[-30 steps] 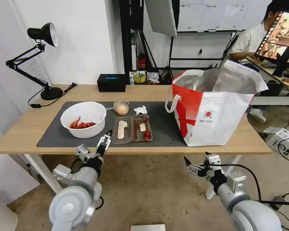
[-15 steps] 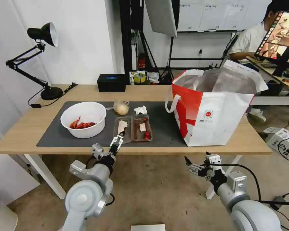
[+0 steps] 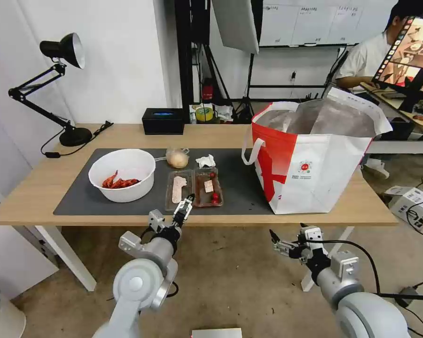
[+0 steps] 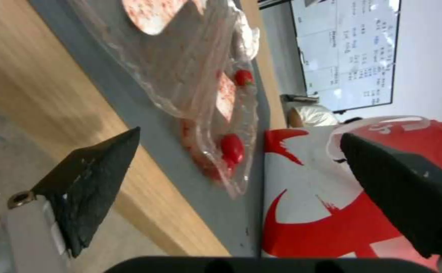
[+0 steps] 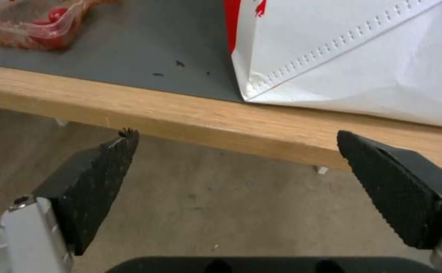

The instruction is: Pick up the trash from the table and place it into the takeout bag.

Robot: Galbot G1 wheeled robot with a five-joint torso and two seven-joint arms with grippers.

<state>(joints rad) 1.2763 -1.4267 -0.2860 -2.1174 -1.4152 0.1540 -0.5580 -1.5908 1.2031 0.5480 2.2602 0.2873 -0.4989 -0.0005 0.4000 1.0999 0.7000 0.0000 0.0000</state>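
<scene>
Left hand (image 3: 187, 203) raised at the near edge of the light wood rectangular desk (image 3: 37, 188), fingers spread wide with nothing between them, poised just before the near end of the clear hinged plastic food tray (image 3: 194, 188). In the left wrist view, same hand (image 4: 241, 170) wide apart, the tray (image 4: 201, 76) lying ahead on the large dark grey mat (image 4: 145, 113), red scraps and a pale piece inside it.

Tray open flat on the mat (image 3: 239, 188), two halves side by side. Behind it, a crumpled white tissue (image 3: 205, 161) and a small clear bag with a beige lump (image 3: 177, 158), near each other. To the robot's left of the tray, a white round plastic bowl (image 3: 122, 174) holding red crayfish shells, also on the mat. Large white-and-red insulated takeout bag (image 3: 310, 159) upright on the robot's right part of the desk, mouth open, silver lining showing, partly on the mat.

Right hand (image 3: 279, 241) low, below the desk edge and in front of the takeout bag, fingers wide open and holding nothing. In the right wrist view, that hand (image 5: 236, 189) facing the desk edge (image 5: 130, 110) with the bag's white base (image 5: 342, 64) above.

Black rectangular box (image 3: 163, 120) at the far edge; black desk lamp (image 3: 56, 84) at the robot's far left corner.
</scene>
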